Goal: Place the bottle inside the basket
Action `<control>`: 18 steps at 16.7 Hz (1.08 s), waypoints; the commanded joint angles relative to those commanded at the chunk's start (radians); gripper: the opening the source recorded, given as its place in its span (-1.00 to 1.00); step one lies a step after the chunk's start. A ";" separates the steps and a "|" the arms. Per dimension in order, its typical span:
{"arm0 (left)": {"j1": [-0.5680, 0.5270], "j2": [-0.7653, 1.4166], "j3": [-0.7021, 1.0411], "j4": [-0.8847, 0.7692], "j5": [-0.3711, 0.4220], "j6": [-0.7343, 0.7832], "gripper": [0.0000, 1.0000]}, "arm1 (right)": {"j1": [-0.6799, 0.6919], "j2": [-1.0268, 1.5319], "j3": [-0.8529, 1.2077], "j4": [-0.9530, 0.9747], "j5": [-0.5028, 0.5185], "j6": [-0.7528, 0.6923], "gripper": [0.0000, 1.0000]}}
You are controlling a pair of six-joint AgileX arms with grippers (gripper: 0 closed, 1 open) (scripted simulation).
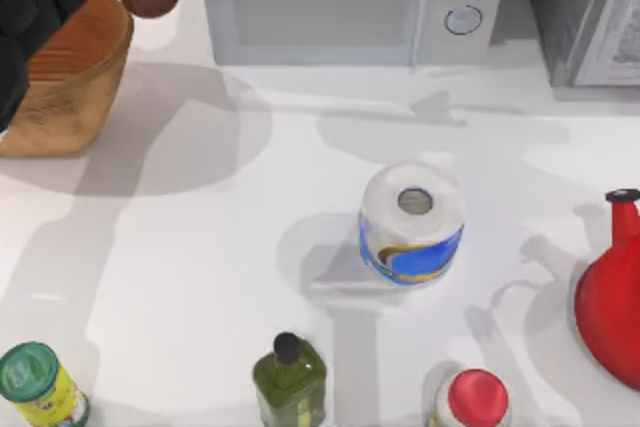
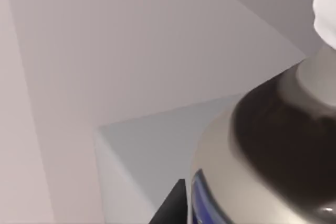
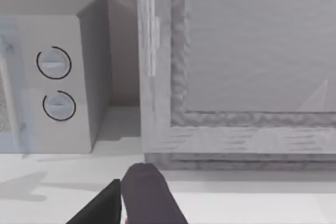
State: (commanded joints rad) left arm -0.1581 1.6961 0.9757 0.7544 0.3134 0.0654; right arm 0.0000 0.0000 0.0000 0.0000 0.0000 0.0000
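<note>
While the basket [image 1: 62, 82] sits at the table's far-left corner with my left arm's dark bulk looming over it, the step in hand looks like the lowering and release, so the arm should descend squarely over the bowl's open middle, not its ribbed wall. Held up close before the left wrist camera, the bottle [image 2: 273, 129] seems pinched in the left gripper, though I cannot tell its finger state, so let go only once the base is low inside. The right gripper [image 3: 139, 198] idles near the microwave [image 1: 350, 2], finger state unclear.
</note>
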 joint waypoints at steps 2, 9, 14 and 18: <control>0.082 -0.089 0.069 -0.183 -0.058 0.004 -1.00 | 0.000 0.000 0.000 0.000 0.000 0.000 1.00; 0.253 -0.268 0.113 -0.516 -0.202 -0.033 -1.00 | 0.000 0.000 0.000 0.000 0.000 0.000 1.00; 0.256 -0.273 0.114 -0.524 -0.209 -0.034 -1.00 | 0.000 0.000 0.000 0.000 0.000 0.000 1.00; 0.254 -0.211 0.120 -0.471 -0.211 -0.035 -1.00 | 0.000 0.000 0.000 0.000 0.000 0.000 1.00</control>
State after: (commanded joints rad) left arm 0.0962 1.4849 1.0953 0.2831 0.1024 0.0302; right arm 0.0000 0.0000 0.0000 0.0000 0.0000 0.0000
